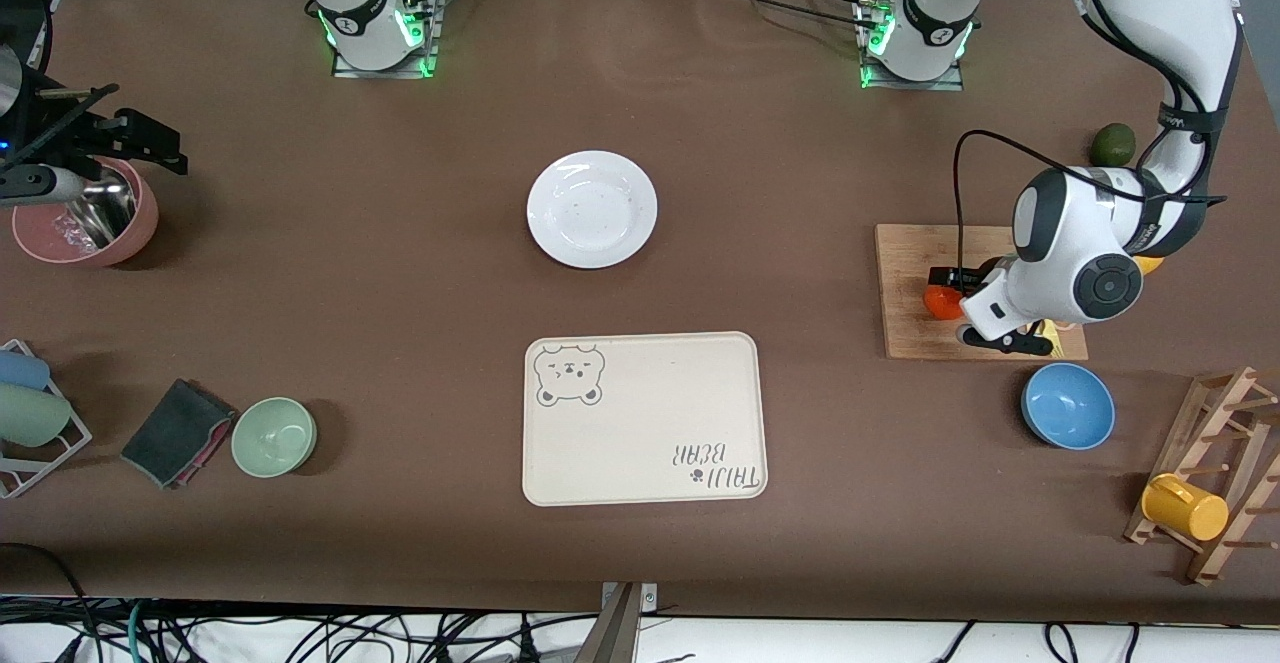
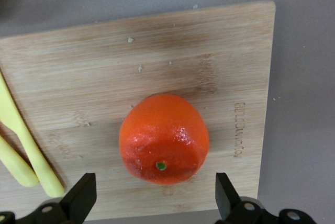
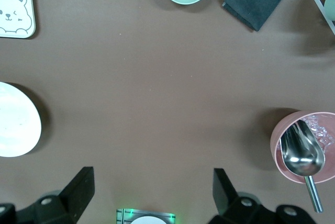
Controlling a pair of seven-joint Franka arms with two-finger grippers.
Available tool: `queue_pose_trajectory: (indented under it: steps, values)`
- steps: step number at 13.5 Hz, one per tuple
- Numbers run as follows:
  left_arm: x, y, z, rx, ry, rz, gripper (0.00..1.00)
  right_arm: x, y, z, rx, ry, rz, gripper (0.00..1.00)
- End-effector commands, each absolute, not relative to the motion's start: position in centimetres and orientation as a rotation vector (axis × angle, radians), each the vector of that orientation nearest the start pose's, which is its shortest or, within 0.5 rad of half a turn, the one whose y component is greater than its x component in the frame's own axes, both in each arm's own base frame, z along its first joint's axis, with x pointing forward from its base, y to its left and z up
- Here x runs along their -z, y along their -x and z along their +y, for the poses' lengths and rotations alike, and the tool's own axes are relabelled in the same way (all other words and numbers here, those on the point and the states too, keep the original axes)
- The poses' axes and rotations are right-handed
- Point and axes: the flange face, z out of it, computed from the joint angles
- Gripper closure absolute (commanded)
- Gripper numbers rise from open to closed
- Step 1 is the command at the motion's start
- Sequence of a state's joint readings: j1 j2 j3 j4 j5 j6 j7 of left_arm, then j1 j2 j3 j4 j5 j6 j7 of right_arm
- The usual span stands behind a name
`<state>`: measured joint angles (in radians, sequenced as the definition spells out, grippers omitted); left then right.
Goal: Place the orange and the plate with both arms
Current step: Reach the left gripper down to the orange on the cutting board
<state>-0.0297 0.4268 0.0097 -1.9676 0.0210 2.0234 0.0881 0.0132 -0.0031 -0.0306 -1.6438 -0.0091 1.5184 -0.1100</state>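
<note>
The orange [image 2: 164,139] is seen on the cutting board [image 2: 157,51], between the wide-open, empty fingers of the left hand [image 2: 154,203]. It could be nudged off-centre and rolled. The right hand [image 3: 152,198] is held open, empty, waiting above bare desk [image 1: 400,273]; the plate [image 1: 592,209] sits mid-desk.

Robotics lab staged as a mock kitchen. Two arm bases [image 1: 378,18] are bolted to a brown-covered surface [image 1: 400,273]; loose cables [image 1: 300,633] hang along its edge. Kitchen props present: cutting board [image 1: 915,288], bowls [image 1: 1068,405], mug rack [image 1: 1215,473].
</note>
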Motion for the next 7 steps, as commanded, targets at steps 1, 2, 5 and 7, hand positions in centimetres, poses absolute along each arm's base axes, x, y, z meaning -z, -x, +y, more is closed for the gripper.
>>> queue_pose_trajectory:
  steps: [1, 2, 5, 7]
  values:
    - [-21.6, -57.1, -0.8, -0.561, 3.108, 0.153, 0.0, -59.1, -54.3, -1.1, -0.198, 3.117, -0.144, 0.0]
    - [-21.2, -57.1, -0.8, -0.561, 3.111, 0.15, 0.0, -59.1, -54.3, -1.1, -0.2, 3.117, -0.144, 0.0]
    - [-19.8, -57.0, -0.3, -0.574, 3.112, 0.136, 0.0, -59.1, -54.3, -1.1, -0.2, 3.117, -0.144, 0.0]
    - [-19.1, -57.0, -0.2, -0.579, 3.114, 0.126, 0.0, -59.1, -54.3, -1.1, -0.2, 3.117, -0.144, 0.0]
